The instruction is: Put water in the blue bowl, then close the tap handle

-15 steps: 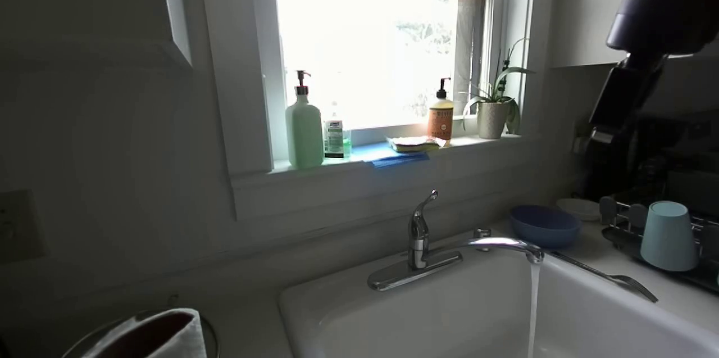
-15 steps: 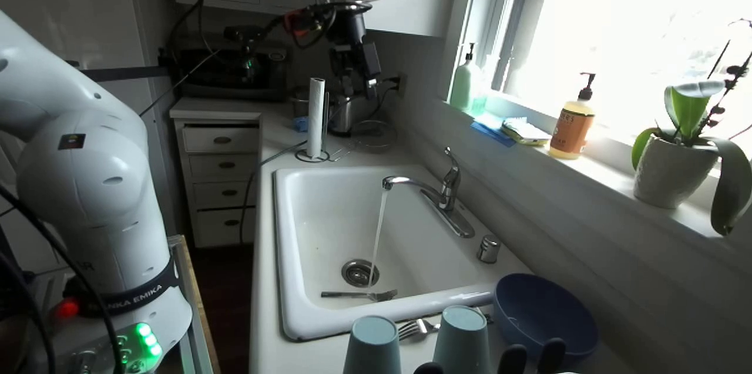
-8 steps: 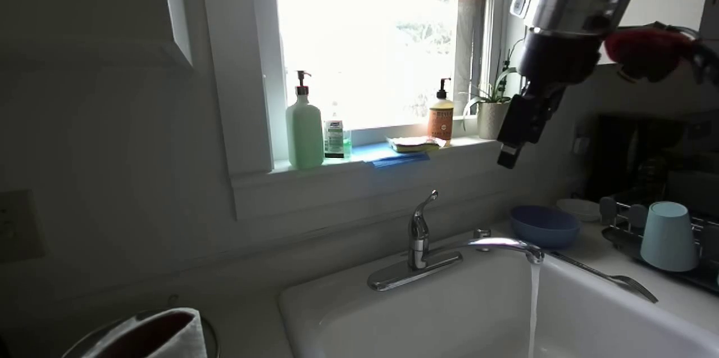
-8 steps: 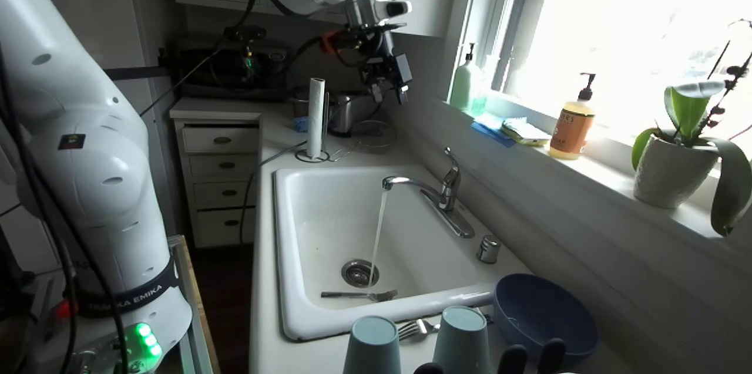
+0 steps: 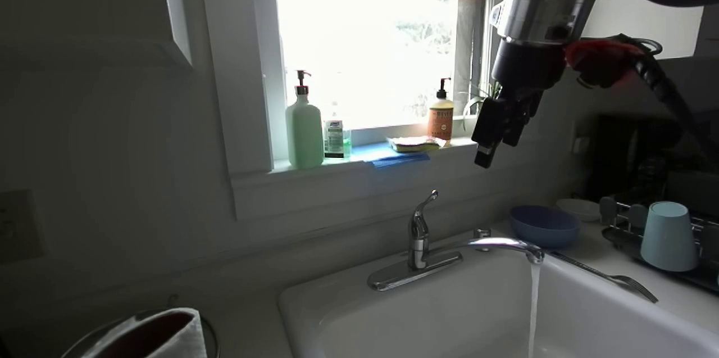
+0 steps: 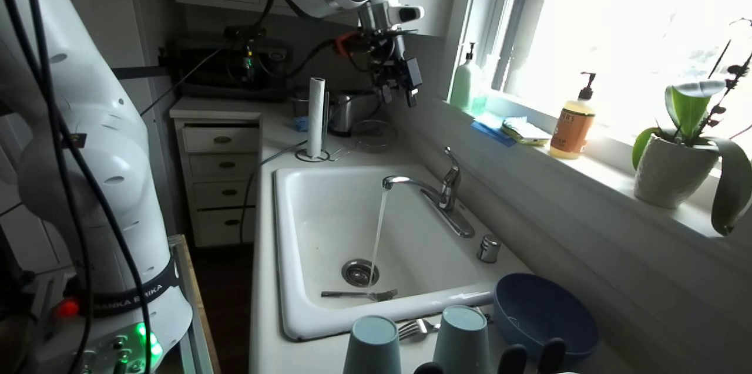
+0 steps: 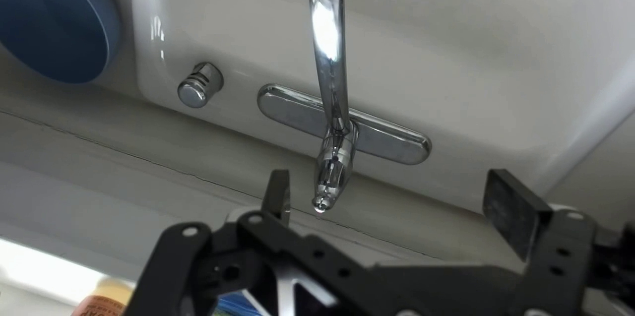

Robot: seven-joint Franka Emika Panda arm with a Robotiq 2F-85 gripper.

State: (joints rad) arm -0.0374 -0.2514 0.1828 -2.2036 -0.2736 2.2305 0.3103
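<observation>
The blue bowl point(image 6: 543, 315) sits on the counter beside the sink, and also shows in an exterior view point(image 5: 544, 230) and the wrist view point(image 7: 54, 23). The silver tap handle point(image 5: 419, 220) stands upright on the faucet body; it also shows in an exterior view point(image 6: 451, 173). Water point(image 6: 378, 236) runs from the spout point(image 7: 327, 33) into the sink. My gripper point(image 7: 397, 198) is open and empty, above the faucet. In the wrist view the handle point(image 7: 332, 174) appears between the jaws, closer to the left finger point(image 7: 278, 194). Nothing touches it.
A fork point(image 6: 359, 295) lies in the sink point(image 6: 329, 215). Pale cups point(image 6: 374, 333) stand beside the bowl. Soap bottles point(image 5: 305, 133), a sponge point(image 5: 415, 144) and a potted plant point(image 6: 675, 168) line the windowsill. A paper towel roll point(image 6: 316, 118) stands beyond the sink.
My gripper has moved across toward the faucet and window wall, with most of the motion in the earlier half second. Water keeps running; the bowl and handle have not moved.
</observation>
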